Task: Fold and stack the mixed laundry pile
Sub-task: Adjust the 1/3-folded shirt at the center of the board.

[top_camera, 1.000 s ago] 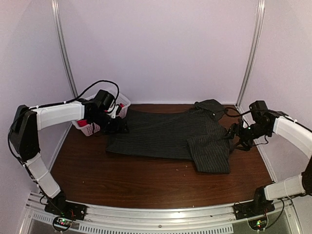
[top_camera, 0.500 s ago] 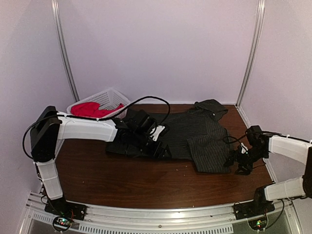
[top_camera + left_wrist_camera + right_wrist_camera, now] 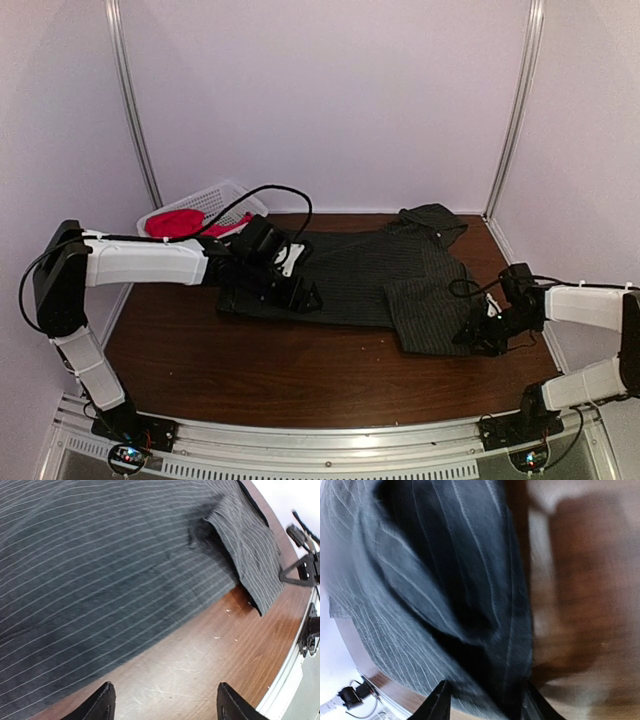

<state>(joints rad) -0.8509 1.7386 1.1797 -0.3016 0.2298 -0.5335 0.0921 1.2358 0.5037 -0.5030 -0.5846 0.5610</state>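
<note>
shirt [image 3: 445, 580] between right pincer [image 3: 485, 692] tips

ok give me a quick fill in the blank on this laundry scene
The T-shirt lies in the ____.
The shirt is spread on the ____.
The left gripper hovers over the shirt with jaws ____.
The cloth at the right gripper is the ____.
Missing words: basket, table, open, shirt.
</note>
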